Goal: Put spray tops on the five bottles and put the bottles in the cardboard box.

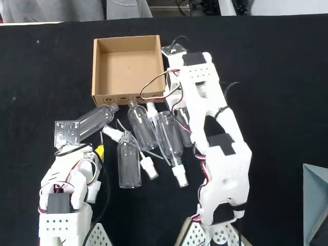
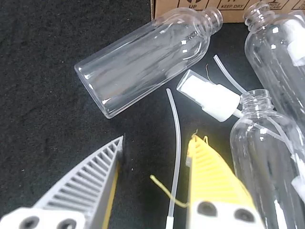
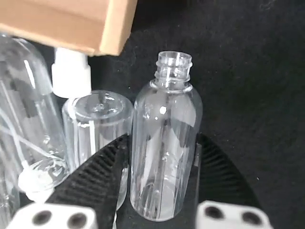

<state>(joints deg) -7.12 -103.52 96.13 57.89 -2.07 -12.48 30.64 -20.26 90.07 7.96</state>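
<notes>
Though uncapped, clear bottle point(image 3: 165, 129) between black fingers point(image 3: 93, 179) of right gripper point(image 3: 161, 145)

White arms point(image 1: 221, 154), yellow-fingered left claw point(image 2: 157, 140)

Five bottles point(image 1: 129, 161), five spray tops point(image 1: 148, 167), one cardboard box point(image 1: 128, 66)

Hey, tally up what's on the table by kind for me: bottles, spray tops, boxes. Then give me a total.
Clear plastic bottles: 5
White spray tops: 5 in sight
Cardboard box: 1
Total: 11
</notes>
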